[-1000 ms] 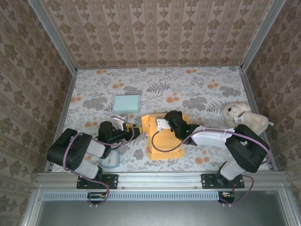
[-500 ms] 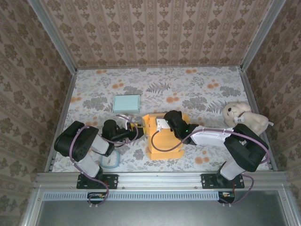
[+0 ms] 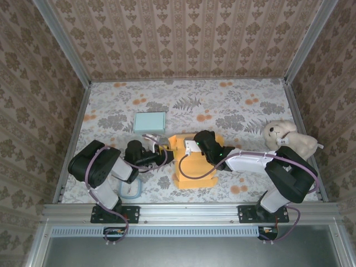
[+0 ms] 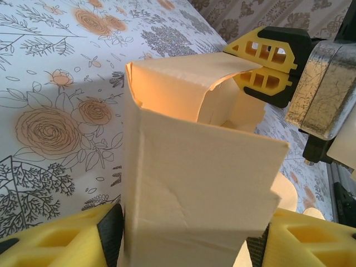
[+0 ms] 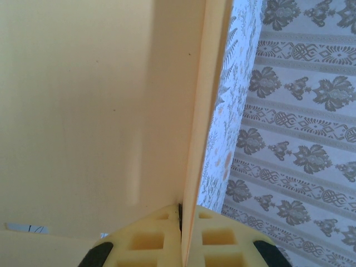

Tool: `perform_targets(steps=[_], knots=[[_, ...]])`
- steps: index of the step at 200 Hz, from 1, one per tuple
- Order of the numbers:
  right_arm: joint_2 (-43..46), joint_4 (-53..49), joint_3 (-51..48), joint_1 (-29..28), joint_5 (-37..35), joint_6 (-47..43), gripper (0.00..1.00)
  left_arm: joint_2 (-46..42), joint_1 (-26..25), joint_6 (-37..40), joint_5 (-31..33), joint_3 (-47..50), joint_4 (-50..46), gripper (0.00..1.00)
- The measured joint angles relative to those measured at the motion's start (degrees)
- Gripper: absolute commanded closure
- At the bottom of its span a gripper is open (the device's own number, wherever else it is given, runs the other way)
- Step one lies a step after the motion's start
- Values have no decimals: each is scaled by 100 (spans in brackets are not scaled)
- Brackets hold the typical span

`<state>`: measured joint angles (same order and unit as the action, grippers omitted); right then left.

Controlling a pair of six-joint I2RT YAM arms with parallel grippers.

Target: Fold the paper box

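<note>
The near end panel of the paper box (image 4: 194,167) stands upright between the spread jaws of the left claw (image 4: 186,236). Its edges are at or against both pads, but I cannot tell whether they squeeze it. Just past that panel, the right claw (image 5: 181,231) is pinched flat on a thin side wall of the same box, which sits on the counter (image 3: 233,105) between the two claws.

To do the fold well, I judge the right claw should act only as an anchor. The left claw should close no harder than it needs to guide the panel, then swing it along its crease rather than shove it. The card shows a faint wrinkle, and a curled flap (image 4: 222,78) beyond it could buckle.

The counter is flat and covered in a floral print, and the box may slide if the anchor slips. Beyond the left claw lies a pale blue pad (image 3: 149,122). Out past the right claw's arm sits a plush toy (image 3: 289,139), well apart from the box. Patterned walls (image 3: 183,39) close in three sides.
</note>
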<state>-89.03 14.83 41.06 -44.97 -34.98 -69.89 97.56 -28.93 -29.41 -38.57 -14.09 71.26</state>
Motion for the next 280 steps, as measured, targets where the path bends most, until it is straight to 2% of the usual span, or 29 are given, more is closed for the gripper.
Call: perform_targets(steps=[40,98,150,186,220,250,280], knots=[[0,0,0,-4,-9,0,100,-63,-2,9,48,48,-2,36],[0,-4,0,-9,-22,0,100,-807,308,94,389,396,-271,35],[2,-7,2,-9,-22,0,100,-385,737,90,164,535,-39,37],[0,-13,4,-9,-22,0,100,-407,802,90,15,575,26,37],[-22,-22,17,-9,-37,2,100,-1220,872,87,63,894,-151,37],[-42,-24,26,-9,-50,2,100,-2236,861,190,542,940,-850,36],[-50,-26,33,-9,-57,2,100,-2321,680,317,752,896,-1255,37]])
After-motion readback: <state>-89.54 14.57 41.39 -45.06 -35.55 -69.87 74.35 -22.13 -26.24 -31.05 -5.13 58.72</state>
